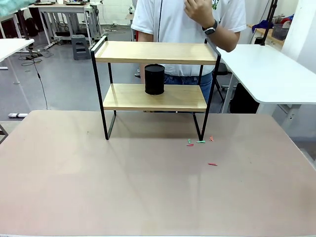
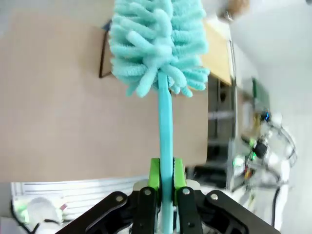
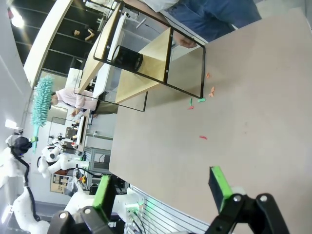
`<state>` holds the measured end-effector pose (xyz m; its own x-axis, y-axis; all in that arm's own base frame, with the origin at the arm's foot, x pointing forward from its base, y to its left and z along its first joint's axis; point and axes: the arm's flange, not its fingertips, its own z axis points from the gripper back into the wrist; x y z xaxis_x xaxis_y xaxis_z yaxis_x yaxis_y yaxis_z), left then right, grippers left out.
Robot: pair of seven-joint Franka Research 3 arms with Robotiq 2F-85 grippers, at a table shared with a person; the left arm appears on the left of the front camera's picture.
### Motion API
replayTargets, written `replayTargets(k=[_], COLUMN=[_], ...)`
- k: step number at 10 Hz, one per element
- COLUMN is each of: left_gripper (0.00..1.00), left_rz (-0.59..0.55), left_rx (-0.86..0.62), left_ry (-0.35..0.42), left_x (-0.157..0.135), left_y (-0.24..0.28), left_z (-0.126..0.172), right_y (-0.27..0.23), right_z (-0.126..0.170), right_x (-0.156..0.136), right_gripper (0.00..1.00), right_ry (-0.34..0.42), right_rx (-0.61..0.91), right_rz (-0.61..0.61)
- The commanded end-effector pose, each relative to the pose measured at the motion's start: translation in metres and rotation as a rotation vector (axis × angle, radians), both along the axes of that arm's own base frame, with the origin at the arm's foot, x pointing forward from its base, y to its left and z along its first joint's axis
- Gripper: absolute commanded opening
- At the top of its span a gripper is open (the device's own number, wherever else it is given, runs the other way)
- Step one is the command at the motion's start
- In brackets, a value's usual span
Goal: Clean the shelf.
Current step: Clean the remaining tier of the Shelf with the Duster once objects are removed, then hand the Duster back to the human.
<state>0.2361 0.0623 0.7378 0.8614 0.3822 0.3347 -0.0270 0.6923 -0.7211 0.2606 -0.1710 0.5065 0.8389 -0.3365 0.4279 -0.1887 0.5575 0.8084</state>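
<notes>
The shelf stands at the far middle of the beige table, its two wooden boards in a black frame. A black cylinder rests on the lower board. My left gripper is shut on the handle of a teal fluffy duster, held high above the table, with the shelf partly hidden behind the duster head. The duster's tip pokes into the front view's top left corner. My right gripper is open and holds nothing, well short of the shelf; the duster shows far off.
Small coloured scraps lie by the shelf's front right leg, and one more lies nearer me. A person stands right behind the shelf, one hand raised to the chest. A white table sits at the back right.
</notes>
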Motion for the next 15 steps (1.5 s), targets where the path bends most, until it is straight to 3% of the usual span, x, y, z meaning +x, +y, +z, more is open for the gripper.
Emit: replayTargets(k=[1, 2, 3, 5, 6, 15], left_gripper=[0.12, 0.12, 0.12, 0.12, 0.12, 0.12], left_rz=[0.343, 0.362, 0.344, 0.183, 0.345, 0.345], left_rx=[-0.191, -0.247, -0.163, -0.064, -0.134, -0.134], left_ry=[-0.003, 0.001, 0.081, 0.213, 0.114, 0.114], left_x=[0.025, 0.045, 0.076, 0.121, 0.072, 0.072], left_y=[-0.012, -0.012, -0.016, -0.028, -0.005, -0.005], left_z=[-0.048, -0.066, -0.083, -0.112, -0.104, -0.104], right_y=[0.001, 0.001, 0.001, 0.001, 0.001, 0.001], right_z=[0.002, 0.002, 0.002, 0.002, 0.002, 0.002], right_x=[0.003, 0.003, 0.003, 0.003, 0.003, 0.003], right_gripper=[1.0, 1.0, 1.0, 1.0, 1.0, 1.0], right_ry=[-0.038, -0.038, -0.038, -0.038, -0.038, -0.038], right_rx=[0.012, 0.012, 0.012, 0.012, 0.012, 0.012], right_rz=[0.005, 0.005, 0.005, 0.005, 0.005, 0.005])
